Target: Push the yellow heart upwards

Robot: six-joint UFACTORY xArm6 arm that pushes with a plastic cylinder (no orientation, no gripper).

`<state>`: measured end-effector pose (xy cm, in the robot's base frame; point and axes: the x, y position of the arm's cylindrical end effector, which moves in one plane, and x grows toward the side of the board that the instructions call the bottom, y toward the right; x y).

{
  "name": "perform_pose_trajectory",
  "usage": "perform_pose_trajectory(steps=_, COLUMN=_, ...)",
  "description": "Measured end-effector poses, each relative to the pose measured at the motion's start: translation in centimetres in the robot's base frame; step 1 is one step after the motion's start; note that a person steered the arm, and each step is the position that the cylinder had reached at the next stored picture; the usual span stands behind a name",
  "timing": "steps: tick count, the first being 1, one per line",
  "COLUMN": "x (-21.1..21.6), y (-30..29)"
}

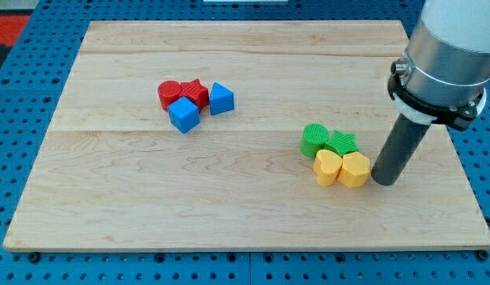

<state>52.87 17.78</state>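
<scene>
In the camera view, my tip [383, 180] stands on the wooden counter [245, 206], just at the right of a yellow block [355, 170]. The yellow heart [327, 167] lies touching that block's left side, below the green cylinder [313, 139] and green star [342, 143]. The end effector is a plain rod, so it grips nothing.

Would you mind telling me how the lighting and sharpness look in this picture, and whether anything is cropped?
In the camera view the light is even and soft: blocks such as the yellow heart cast only faint shadows on the wooden board, with no glare. My tip and the blocks are sharp; the arm's grey housing is cropped at the view's top and right edge.
</scene>
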Motion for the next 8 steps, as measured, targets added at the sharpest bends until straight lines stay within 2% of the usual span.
perform_pose_trajectory(steps=1, x=0.0, y=0.0)
perform_pose_trajectory(steps=2, x=-2.0, y=2.9)
perform_pose_trajectory(steps=3, x=-6.4, y=4.0)
perform_pose_trajectory(steps=4, x=-9.0, y=2.5)
perform_pose_trajectory(steps=8, x=-10.9, y=-6.7)
